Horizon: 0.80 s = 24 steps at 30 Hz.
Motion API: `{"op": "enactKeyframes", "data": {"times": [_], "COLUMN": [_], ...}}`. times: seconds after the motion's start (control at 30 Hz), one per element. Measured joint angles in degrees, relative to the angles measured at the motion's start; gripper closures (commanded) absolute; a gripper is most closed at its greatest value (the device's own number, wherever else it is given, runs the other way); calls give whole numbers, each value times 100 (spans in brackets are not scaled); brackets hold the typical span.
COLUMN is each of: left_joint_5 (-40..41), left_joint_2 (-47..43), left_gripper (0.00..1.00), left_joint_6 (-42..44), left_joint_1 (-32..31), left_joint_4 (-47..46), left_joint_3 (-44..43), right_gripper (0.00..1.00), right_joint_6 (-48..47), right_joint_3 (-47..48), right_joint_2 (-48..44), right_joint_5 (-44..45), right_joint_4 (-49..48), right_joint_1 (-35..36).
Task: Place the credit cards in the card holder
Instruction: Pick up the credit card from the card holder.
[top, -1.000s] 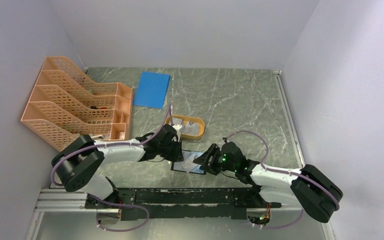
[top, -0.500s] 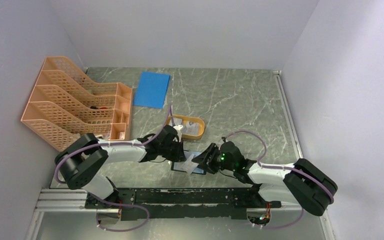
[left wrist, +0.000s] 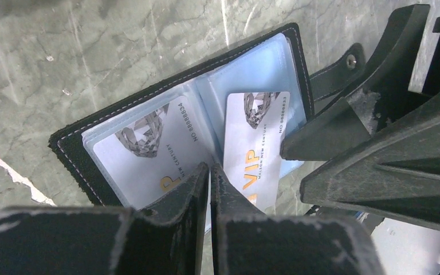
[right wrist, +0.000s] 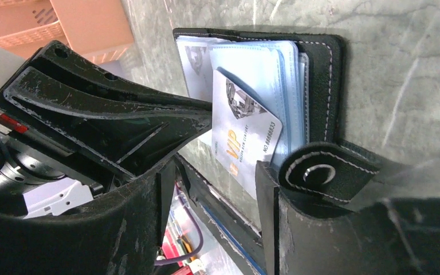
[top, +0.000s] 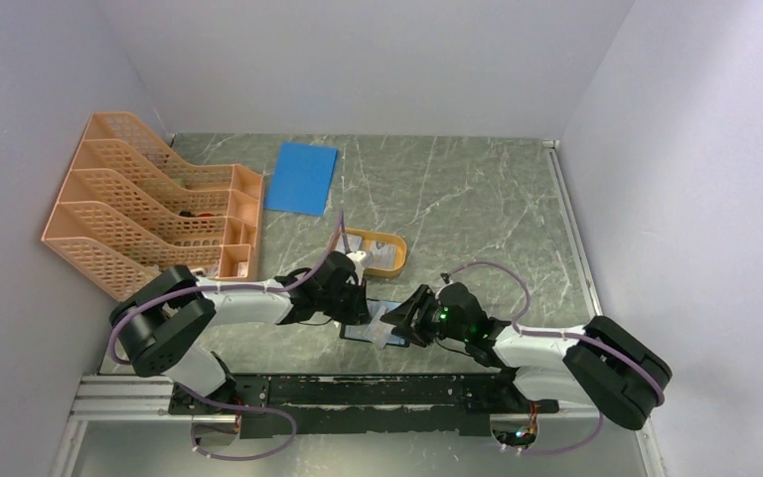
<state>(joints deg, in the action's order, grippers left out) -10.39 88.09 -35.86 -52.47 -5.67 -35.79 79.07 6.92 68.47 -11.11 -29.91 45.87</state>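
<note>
The black card holder point(top: 370, 325) lies open on the table between both grippers. In the left wrist view, one silvery card point(left wrist: 143, 152) sits inside the holder's point(left wrist: 69, 146) left clear pocket. A second card point(left wrist: 256, 140) lies on top of the right pocket and sticks out at the near end. My left gripper point(left wrist: 209, 171) is shut, with its tips down on the holder's middle fold. My right gripper point(right wrist: 215, 183) is open. Its jaws stand either side of the protruding card point(right wrist: 243, 134), and one finger is next to the holder's snap strap point(right wrist: 321, 172).
An orange oval dish point(top: 394, 247) holding something pale sits just behind the holder. A blue flat sheet point(top: 302, 177) lies further back. Orange file racks point(top: 149, 209) stand at the left wall. The table's near edge and the arm rail are just in front of the holder.
My right gripper has edged slightly left toward the card holder. The left gripper stays on the holder's fold.
</note>
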Motion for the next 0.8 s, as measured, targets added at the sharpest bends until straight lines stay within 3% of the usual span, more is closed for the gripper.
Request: {"op": "enactKeyframes", "data": {"times": [0.37,0.8], "left_joint_5": [341,188], "left_joint_2": [-337,-258], "left_gripper": [88,89], "left_joint_6": [-42,-234], "left_joint_1": [-26,-79], "left_joint_4": [345,48], "left_joint_3": [0,199], "right_gripper": [41,41], "right_joint_6": [-22,4], "right_joint_3": [-286,-74], "right_joint_2": [-820,63], "right_joint_5": [92,15], "right_joint_4": [586,-131], "right_joint_1": [13,31]}}
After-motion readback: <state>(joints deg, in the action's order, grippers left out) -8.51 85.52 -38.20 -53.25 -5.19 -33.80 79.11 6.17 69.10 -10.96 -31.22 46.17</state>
